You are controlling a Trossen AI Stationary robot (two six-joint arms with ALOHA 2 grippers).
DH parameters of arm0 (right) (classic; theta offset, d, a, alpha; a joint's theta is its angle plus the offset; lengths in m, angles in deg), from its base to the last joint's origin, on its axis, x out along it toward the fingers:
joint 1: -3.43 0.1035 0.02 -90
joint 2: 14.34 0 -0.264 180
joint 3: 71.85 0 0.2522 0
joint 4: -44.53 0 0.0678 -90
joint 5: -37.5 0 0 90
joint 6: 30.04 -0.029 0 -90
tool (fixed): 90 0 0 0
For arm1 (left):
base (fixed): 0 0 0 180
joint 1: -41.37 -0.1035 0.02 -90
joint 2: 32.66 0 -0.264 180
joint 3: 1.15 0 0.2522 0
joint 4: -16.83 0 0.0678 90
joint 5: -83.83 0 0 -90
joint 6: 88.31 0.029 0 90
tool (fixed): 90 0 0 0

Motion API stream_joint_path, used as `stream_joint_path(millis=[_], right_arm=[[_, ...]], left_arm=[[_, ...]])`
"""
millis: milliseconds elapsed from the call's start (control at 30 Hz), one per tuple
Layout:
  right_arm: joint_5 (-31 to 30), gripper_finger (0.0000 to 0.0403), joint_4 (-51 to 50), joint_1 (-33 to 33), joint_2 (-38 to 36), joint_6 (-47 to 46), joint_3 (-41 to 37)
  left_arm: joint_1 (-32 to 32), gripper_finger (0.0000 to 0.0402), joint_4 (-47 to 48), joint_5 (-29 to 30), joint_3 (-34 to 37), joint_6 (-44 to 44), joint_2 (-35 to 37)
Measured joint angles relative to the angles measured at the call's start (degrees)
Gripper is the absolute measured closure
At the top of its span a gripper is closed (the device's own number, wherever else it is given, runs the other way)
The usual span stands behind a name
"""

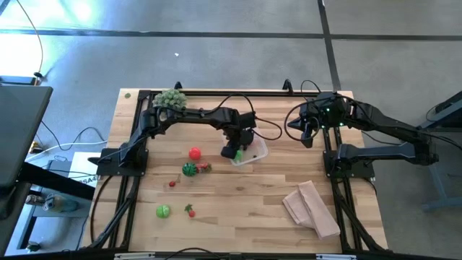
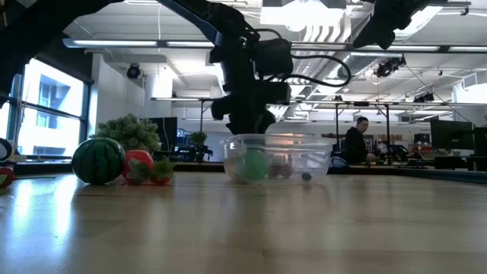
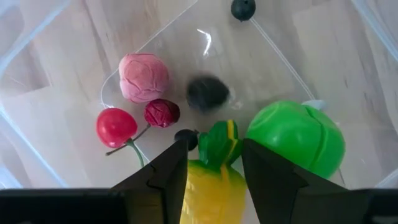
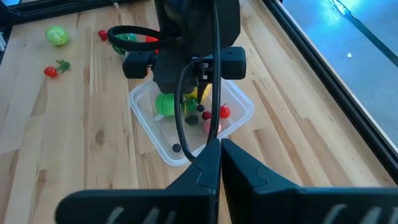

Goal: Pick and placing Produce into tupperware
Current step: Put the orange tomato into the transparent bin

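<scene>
Hovering my left gripper (image 3: 214,171) inside the small clear plastic tupperware (image 1: 258,153), I hold a yellow toy fruit with a green top (image 3: 214,180) between its fingers, low enough to release without bouncing. Beside it lies a green ball fruit (image 3: 297,138). My right gripper (image 4: 219,165) waits nearby, fingers pressed together.

A pale-green spiky ball plant (image 1: 170,98) sits at the far left corner of the wooden worktop (image 1: 245,217). A tan folded cloth (image 1: 311,209) lies near the worktop's near right corner. Beyond the worktop's far edge, a person (image 2: 355,142) sits in the room behind. A grey floor (image 1: 216,43) surrounds the worktop.
</scene>
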Motion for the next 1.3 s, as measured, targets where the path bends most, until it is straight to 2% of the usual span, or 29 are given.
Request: stream_joint_path(millis=[300, 500, 767, 1067, 1167, 1300], right_arm=[[0.0, 0.0399, 0.0, 0.0, 0.0, 0.0, 0.0], [0.0, 0.0399, 0.0, 0.0, 0.0, 0.0, 0.0], [0.0, 0.0399, 0.0, 0.0, 0.0, 0.0, 0.0], [0.0, 0.0399, 0.0, 0.0, 0.0, 0.0, 0.0], [0.0, 0.0399, 0.0, 0.0, 0.0, 0.0, 0.0], [0.0, 0.0399, 0.0, 0.0, 0.0, 0.0, 0.0]], left_arm=[[0.0, 0.0256, -0.7, 0.0, 0.0, 0.0, 0.2], [0.0, 0.0256, 0.6, -1.4, 0.0, 0.0, 3.6], [0.0, 0.0256, 10.7, -3.1, 0.0, -2.6, 13.1], [-0.1, 0.0256, 26.0, -3.0, 0.0, -11.9, 21.6], [-0.1, 0.0256, 27.3, -2.2, 1.3, -14.1, 22.4], [-0.1, 0.0256, 25.9, -1.7, 6.4, -14.3, 22.6]])
